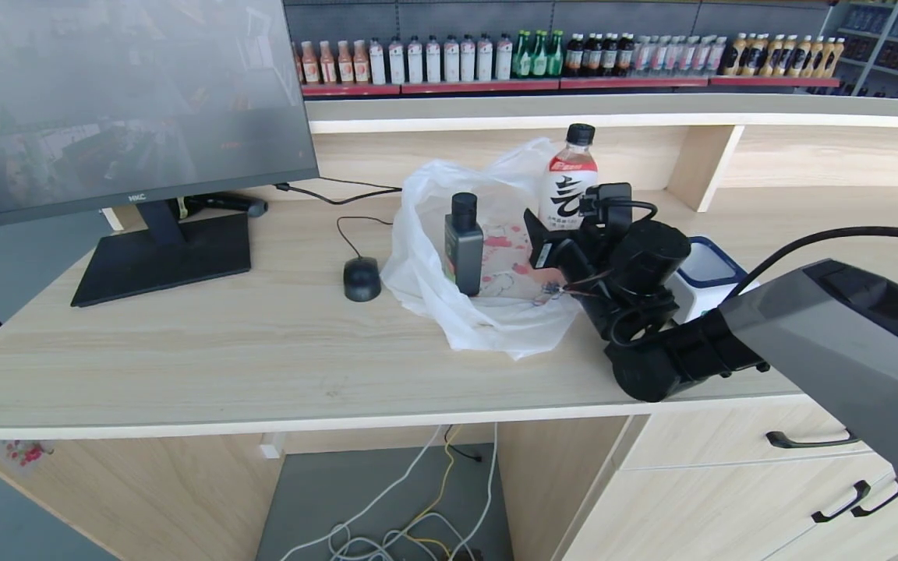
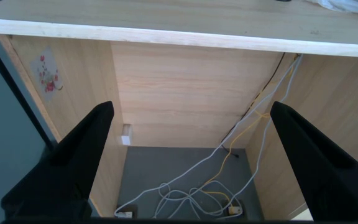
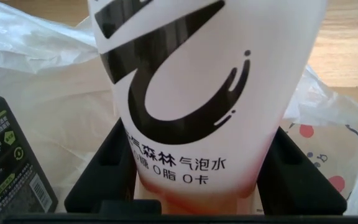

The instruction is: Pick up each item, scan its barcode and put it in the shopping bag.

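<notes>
A white drink bottle (image 1: 570,183) with a black cap and a pink-red band stands upright at the back right of the open white shopping bag (image 1: 433,288). My right gripper (image 1: 550,245) is shut on its lower body. In the right wrist view the bottle (image 3: 197,93) sits between the two black fingers (image 3: 104,168), with the bag (image 3: 48,81) behind it. A dark grey bottle (image 1: 464,245) stands upright inside the bag, left of the white one; its label (image 3: 11,168) is close beside my gripper. My left gripper (image 2: 191,162) hangs open and holds nothing, in front of the counter's front edge (image 2: 166,34).
A monitor (image 1: 121,101) stands at the left of the counter, with a handheld scanner (image 1: 223,204) behind its base. A black mouse (image 1: 362,278) lies left of the bag. A white box with a dark blue top (image 1: 702,273) sits right of my right wrist. Loose cables (image 2: 197,186) lie under the counter.
</notes>
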### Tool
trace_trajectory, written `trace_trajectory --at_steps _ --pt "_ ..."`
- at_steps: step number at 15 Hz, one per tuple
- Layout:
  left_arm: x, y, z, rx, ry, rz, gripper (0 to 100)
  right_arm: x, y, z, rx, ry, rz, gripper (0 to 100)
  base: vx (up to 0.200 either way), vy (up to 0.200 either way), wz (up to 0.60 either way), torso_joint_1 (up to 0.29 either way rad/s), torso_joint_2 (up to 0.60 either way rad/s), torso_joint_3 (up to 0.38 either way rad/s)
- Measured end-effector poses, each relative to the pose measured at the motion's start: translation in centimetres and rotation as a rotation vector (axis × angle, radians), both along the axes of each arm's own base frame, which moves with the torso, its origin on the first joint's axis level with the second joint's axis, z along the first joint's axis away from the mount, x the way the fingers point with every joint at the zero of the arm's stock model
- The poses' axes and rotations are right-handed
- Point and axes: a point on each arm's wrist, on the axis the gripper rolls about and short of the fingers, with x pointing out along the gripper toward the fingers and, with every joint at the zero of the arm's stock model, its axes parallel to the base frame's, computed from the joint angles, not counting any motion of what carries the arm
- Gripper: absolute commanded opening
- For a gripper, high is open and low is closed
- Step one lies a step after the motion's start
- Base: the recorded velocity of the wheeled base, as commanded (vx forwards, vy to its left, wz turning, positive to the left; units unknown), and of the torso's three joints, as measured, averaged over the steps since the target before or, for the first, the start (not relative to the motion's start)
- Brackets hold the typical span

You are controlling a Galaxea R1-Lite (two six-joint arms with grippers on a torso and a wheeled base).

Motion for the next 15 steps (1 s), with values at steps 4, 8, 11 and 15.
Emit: trace_trajectory --at_steps 4,8,11,15 --pt "0.0 0.0 0.0 0.0 0.0 0.0 100 -1.1 0.0 -1.4 -0.013 0.006 0.005 0 0.0 0.0 0.0 0.0 0.0 0.0" --pt "0.0 0.0 0.0 0.0 0.0 0.0 100 -1.5 -0.1 -1.8 -0.019 0.014 0.008 0 0.0 0.0 0.0 0.0 0.0 0.0" --pt "0.0 0.0 0.0 0.0 0.0 0.0 100 -1.6 0.0 -1.8 -0.022 0.016 0.009 0 0.0 0.0 0.0 0.0 0.0 0.0" --pt "0.0 0.0 0.0 0.0 0.0 0.0 100 -1.7 0.0 -1.6 -0.04 -0.001 0.001 100 0.0 0.0 0.0 0.0 0.0 0.0"
